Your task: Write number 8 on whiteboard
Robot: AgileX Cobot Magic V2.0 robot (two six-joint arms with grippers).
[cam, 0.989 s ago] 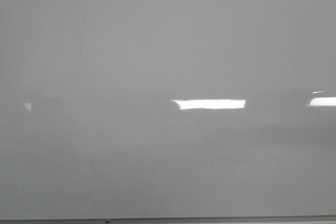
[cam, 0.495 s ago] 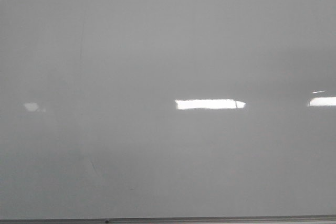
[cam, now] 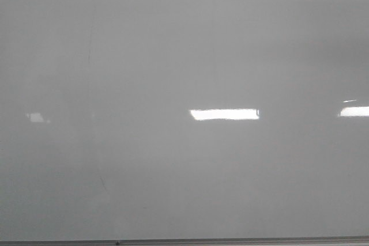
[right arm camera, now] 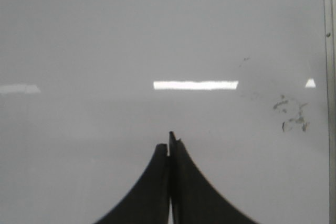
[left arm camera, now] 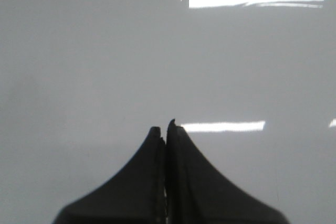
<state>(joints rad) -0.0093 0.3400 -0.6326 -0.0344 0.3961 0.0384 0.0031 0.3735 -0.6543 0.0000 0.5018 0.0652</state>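
Note:
The whiteboard (cam: 184,56) fills the front view, glossy pale grey with bright light reflections and a thin grey frame edge along the bottom. No number 8 shows on it in any view. Neither gripper shows in the front view. In the left wrist view my left gripper (left arm camera: 165,129) is shut and empty over bare whiteboard (left arm camera: 105,51). In the right wrist view my right gripper (right arm camera: 169,142) is shut and empty over bare whiteboard (right arm camera: 105,35). No marker shows.
Faint grey scratch marks (right arm camera: 291,114) lie on the board near its frame edge (right arm camera: 329,77) in the right wrist view. Thin faint lines (cam: 90,50) mark the board in the front view.
Only the reflections on the board have shifted slightly in the front view; a dark shape beside the central reflection has gone. No drawing has appeared.

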